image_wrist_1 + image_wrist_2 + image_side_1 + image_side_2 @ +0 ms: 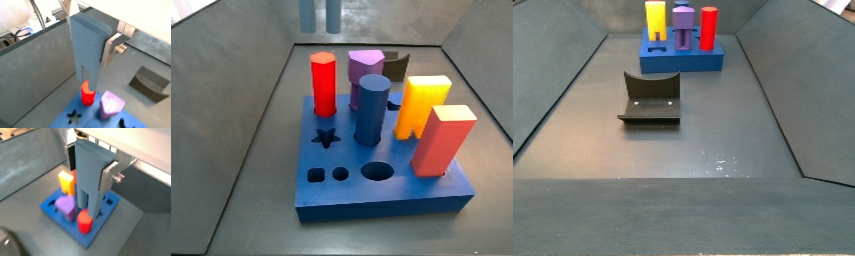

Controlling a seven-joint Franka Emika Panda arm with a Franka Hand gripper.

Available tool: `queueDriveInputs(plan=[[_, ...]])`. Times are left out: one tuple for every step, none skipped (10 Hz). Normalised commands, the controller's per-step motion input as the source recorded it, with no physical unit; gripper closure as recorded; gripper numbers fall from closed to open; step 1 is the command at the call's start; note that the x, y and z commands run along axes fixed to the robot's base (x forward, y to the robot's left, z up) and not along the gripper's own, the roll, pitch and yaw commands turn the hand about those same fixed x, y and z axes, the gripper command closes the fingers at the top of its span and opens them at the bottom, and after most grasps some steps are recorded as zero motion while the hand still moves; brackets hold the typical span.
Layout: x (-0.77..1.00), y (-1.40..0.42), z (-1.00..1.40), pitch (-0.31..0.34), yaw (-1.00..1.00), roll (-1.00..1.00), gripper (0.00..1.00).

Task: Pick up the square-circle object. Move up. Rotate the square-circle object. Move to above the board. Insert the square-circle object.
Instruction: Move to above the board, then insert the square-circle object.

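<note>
Block (90, 175) hangs prongs-down over the board (63, 213), long axis vertical, clamped in the gripper (90, 163).
You still must judge alignment: prongs sit above the pegs; target hole not identifiable from the wrist views.

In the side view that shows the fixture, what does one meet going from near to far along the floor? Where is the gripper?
Fixture → board with its upright pegs. The gripper does not show there; in both wrist views it holds the square-circle object above the board.
</note>
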Motion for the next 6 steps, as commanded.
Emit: queueDriveInputs(plan=[[0.18, -0.33, 0.12, 0.128, 0.01, 0.05, 1.00], [0.00, 0.00, -0.03, 0.000, 0.00, 0.00, 1.00], [0.00, -0.08, 0.00, 0.000, 0.00, 0.00, 1.00], [-0.23, -0.65, -0.12, -0.084, 0.18, 0.02, 1.00], [-0.26, -0.89, -0.06, -0.127, 0.25, 0.10, 1.00], [-0.18, -0.86, -0.08, -0.146, 0.29, 0.11, 1.00]])
